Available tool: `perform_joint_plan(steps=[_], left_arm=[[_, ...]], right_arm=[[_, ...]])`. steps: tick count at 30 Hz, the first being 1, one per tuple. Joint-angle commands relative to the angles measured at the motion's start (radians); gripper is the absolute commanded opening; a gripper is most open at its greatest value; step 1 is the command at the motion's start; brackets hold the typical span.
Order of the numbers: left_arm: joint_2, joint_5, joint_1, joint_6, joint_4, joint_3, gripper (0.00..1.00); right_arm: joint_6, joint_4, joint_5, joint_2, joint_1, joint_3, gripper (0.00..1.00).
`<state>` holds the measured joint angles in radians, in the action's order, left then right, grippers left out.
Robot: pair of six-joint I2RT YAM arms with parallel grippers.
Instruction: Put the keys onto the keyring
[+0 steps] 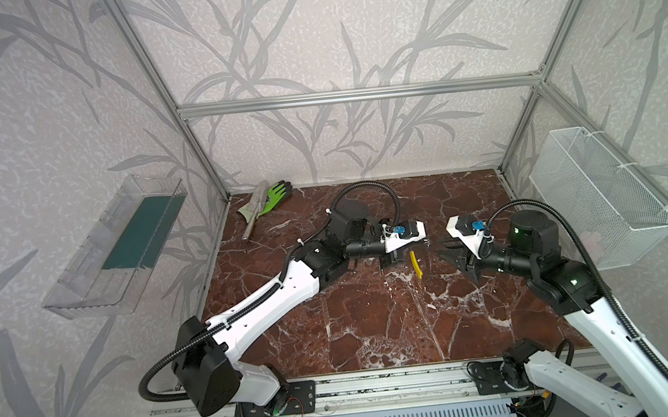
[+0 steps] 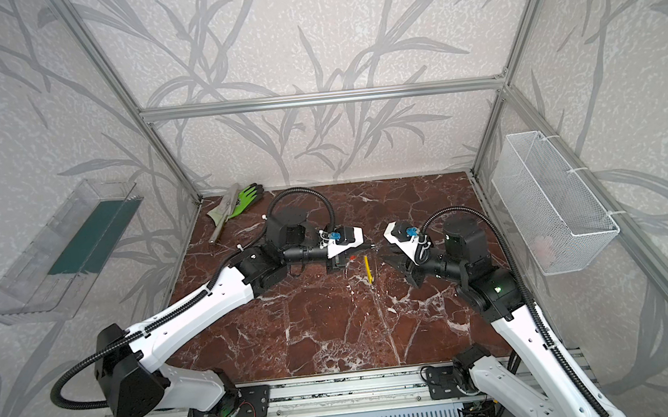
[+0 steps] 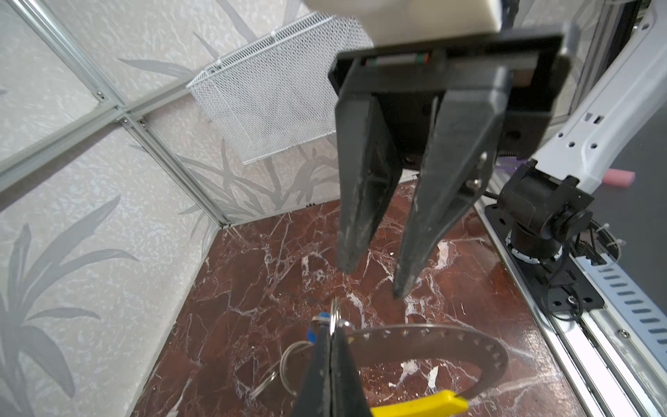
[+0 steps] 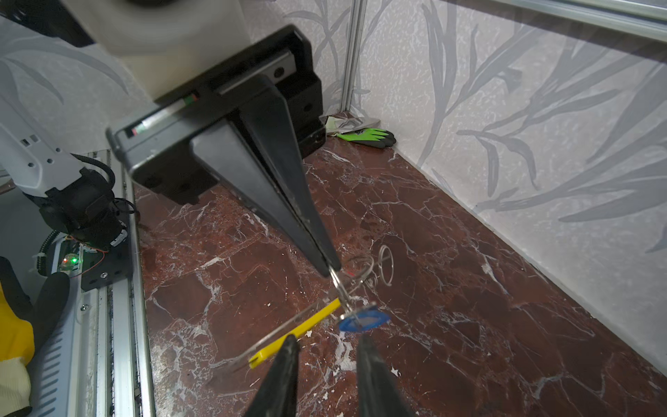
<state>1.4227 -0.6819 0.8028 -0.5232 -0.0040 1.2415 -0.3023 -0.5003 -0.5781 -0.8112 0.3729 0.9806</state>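
Left end effector (image 4: 330, 265) grips the blue key (image 4: 364, 321) by its ring; right end effector (image 3: 373, 279), at 3 o'clock, gapes empty.

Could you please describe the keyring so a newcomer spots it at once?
Over the red-brown marble tabletop, the black left gripper and right gripper face each other. Between them is a large thin grey hoop; unlike the small silver rings beside it, it has a notched edge and one yellow arc.
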Motion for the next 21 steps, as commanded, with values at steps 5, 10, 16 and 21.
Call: perform_joint_plan(steps=[5, 10, 16, 21], left_arm=[[-0.047, -0.059, -0.004, 0.093, 0.178, -0.042, 0.0], [-0.054, -0.071, -0.014, 0.145, 0.252, -0.069, 0.0], [-0.052, -0.083, -0.019, 0.19, 0.326, -0.08, 0.0], [-0.043, -0.101, -0.035, 0.254, 0.4, -0.092, 0.0]], right_arm=[[0.079, 0.107, -0.046, -0.017, -0.003, -0.017, 0.28], [0.087, 0.119, -0.039, -0.037, -0.003, -0.013, 0.28], [0.095, 0.144, -0.061, -0.054, -0.003, -0.017, 0.18], [0.082, 0.136, -0.073, -0.054, -0.003, -0.016, 0.14]])
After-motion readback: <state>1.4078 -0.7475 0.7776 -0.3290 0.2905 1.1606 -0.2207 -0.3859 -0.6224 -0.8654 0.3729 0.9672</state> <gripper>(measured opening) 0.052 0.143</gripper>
